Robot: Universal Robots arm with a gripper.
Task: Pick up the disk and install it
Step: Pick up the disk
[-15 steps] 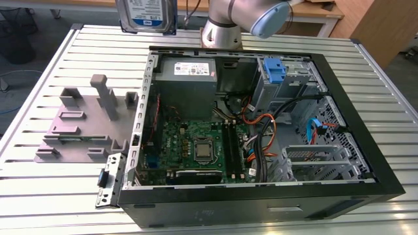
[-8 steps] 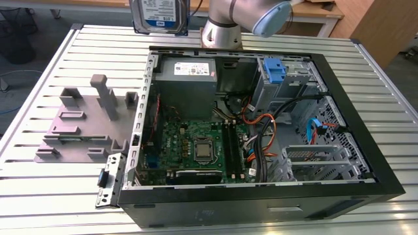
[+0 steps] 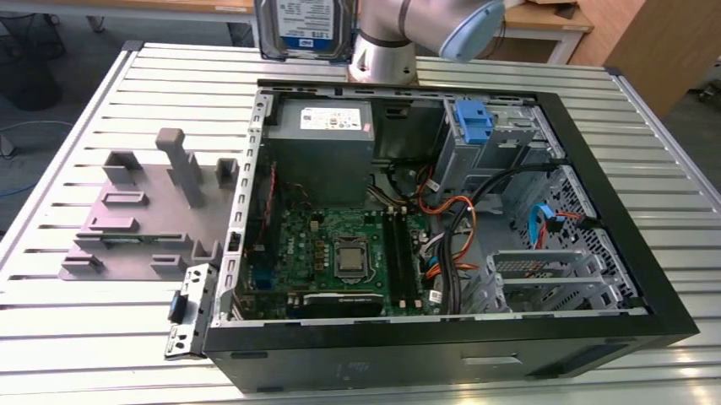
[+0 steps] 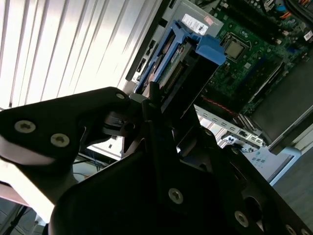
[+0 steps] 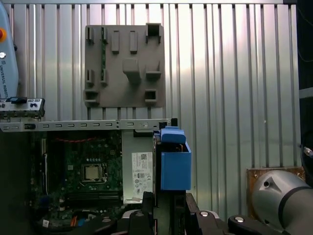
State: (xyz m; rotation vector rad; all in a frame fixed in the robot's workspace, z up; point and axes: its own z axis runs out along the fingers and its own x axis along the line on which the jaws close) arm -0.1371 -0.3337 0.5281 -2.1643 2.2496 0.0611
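Above the open computer case (image 3: 451, 342), the tool (image 5: 165, 203) clasps the disk (image 3: 302, 29), its white-and-blue label facing the exterior view.

Even bright room light, glare on slatted table (image 4: 49, 49), shadowed computer case (image 3: 631, 253) interior.

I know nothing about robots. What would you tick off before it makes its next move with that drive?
1. Disk held by the end effector: ok, gripped and off the table.
2. Blue bracket on the disk: ok.
3. Computer case open: ok, its inside is exposed.
4. Slot by the blue latch free: cannot tell.
5. Cables out of the way: cannot tell; they run loose across the case's inside.
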